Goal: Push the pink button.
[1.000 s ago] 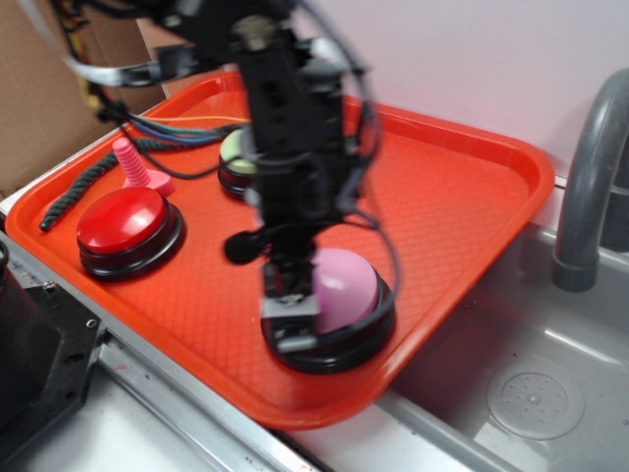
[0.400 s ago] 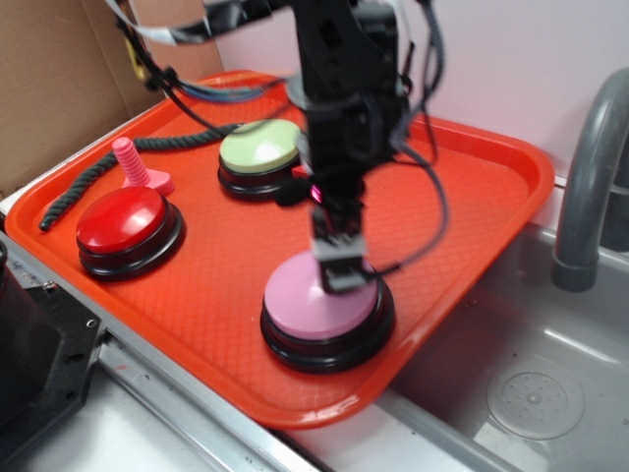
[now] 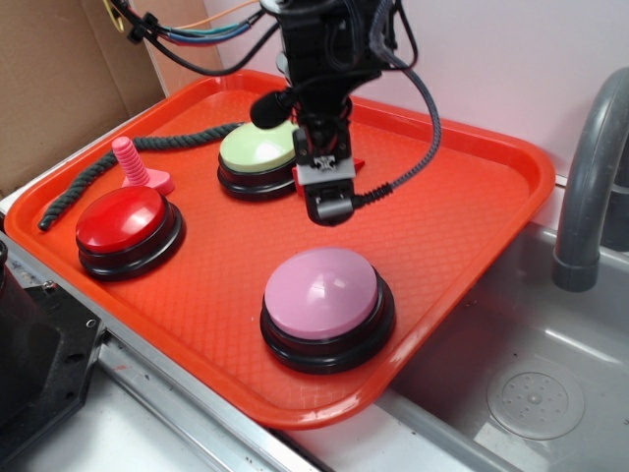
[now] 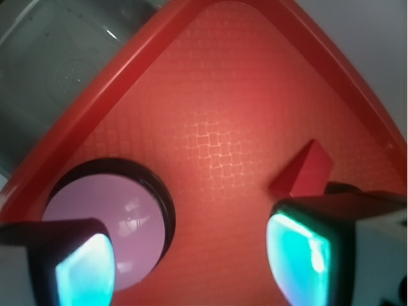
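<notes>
Pincer [image 3: 330, 200] hangs above the orange tray [image 3: 462, 206], clear of every button, at about 12 o'clock from the pink button [image 3: 322, 292]. In the wrist view its fingers [image 4: 298, 252] stand apart with nothing between them. The pink button sits on the tray near the tray's front edge, at roughly 6 o'clock of the tray centre, dome uncovered. A green button [image 3: 259, 149] lies just behind the pincer. A red button [image 3: 122, 220] sits toward 9 o'clock, with a small pink peg [image 3: 131, 163] beside it. A grey sink [image 3: 536, 383] borders the tray at 4 o'clock.
</notes>
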Controlling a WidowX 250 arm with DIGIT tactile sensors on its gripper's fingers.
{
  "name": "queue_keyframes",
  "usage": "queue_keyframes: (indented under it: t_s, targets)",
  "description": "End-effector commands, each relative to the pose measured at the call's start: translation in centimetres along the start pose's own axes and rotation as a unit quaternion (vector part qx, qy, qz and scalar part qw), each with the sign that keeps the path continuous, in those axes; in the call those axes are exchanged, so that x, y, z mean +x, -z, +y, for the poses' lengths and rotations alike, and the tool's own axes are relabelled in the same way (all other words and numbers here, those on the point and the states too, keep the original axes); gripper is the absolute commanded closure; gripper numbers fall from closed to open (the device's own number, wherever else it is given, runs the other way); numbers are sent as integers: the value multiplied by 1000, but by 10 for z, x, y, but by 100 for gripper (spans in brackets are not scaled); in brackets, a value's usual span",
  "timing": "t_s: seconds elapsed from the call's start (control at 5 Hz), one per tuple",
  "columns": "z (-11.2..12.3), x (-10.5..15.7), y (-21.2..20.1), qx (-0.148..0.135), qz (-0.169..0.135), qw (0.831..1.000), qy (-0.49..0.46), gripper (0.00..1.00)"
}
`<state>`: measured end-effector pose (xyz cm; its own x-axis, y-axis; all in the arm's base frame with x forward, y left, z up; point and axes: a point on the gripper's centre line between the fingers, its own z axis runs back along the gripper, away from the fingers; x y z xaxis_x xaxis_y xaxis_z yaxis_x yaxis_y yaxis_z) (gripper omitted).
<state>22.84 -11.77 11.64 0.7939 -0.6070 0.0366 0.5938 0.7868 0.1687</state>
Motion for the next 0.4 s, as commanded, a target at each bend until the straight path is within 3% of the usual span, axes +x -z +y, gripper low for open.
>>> queue_keyframes:
  t_s: [0.0,0.2]
  targets:
    - [-10,16,-29,2,-43,999,-14,0]
    - [-16,17,-38,2,-45,999,-16,0]
